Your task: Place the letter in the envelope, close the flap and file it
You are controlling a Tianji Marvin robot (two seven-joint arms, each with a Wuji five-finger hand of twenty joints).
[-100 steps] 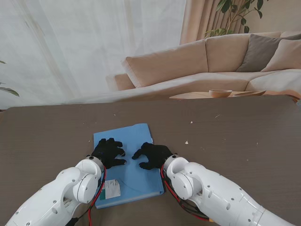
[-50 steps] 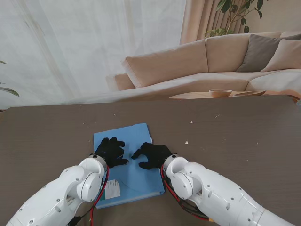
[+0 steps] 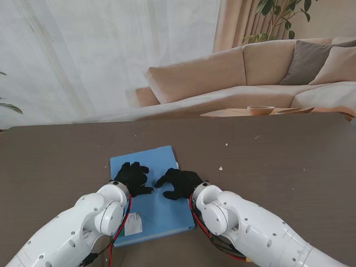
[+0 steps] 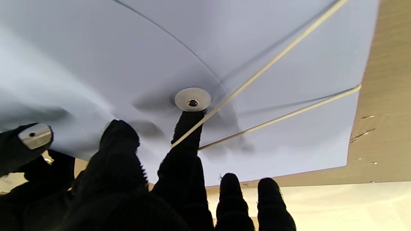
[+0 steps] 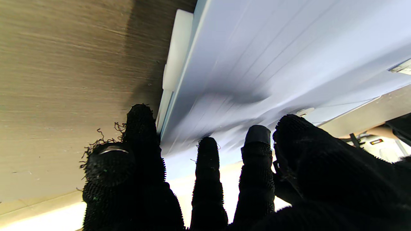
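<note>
A blue envelope (image 3: 150, 158) lies flat on the brown table (image 3: 278, 161), with a white label (image 3: 132, 223) at its near edge. My left hand (image 3: 133, 177) rests on it with fingers spread; one fingertip (image 4: 189, 125) touches the round metal closure disc (image 4: 192, 99), and the thin closure string (image 4: 273, 61) runs over that finger. My right hand (image 3: 178, 183) lies beside it, fingers spread on the envelope (image 5: 289, 48). A white letter edge (image 5: 175, 54) sticks out along the envelope's right side and shows at the far corner (image 3: 177, 165).
Small crumbs (image 3: 221, 168) dot the table to the right of the envelope. Beyond the far edge stand a beige sofa (image 3: 233, 78) and a low table with a wooden bowl (image 3: 260, 109).
My left arm has swung inward and its hand has crept slightly farther onto the envelope. A sliver of white letter now shows at the envelope's far right corner. The right hand has barely moved.
</note>
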